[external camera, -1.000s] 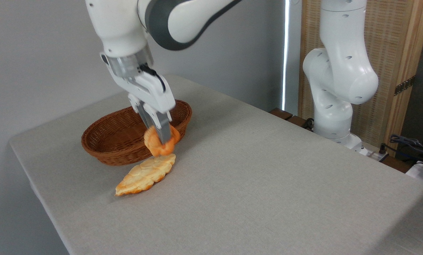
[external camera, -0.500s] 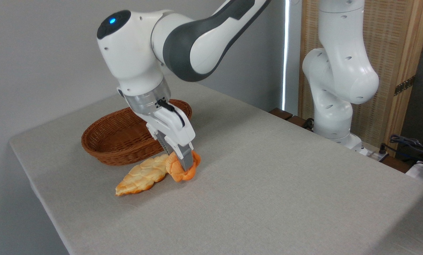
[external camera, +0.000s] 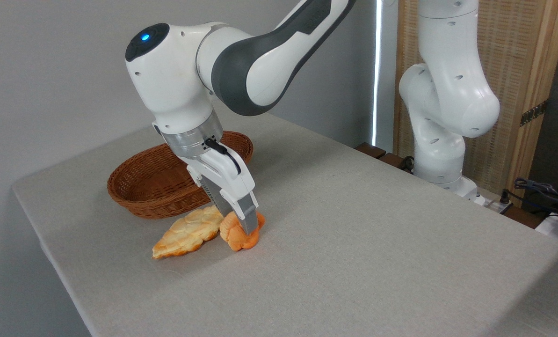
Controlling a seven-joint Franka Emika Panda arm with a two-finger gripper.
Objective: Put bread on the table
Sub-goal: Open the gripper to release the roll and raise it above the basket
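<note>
The bread [external camera: 239, 236] is a small lumpy bun, deep orange-brown with a knotted surface. My gripper [external camera: 247, 228] is opening around it from above, and the bun rests on the grey table [external camera: 353, 234], touching the right end of a longer pale-golden loaf [external camera: 187, 232]. A brown wicker basket [external camera: 166, 180] sits just behind both. To the right and toward the camera the cloth lies wide and bare; the table's left edge is near the loaf's far tip.

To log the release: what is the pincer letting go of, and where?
The pincer is letting go of the small orange-brown knotted bun across its upper middle.
</note>
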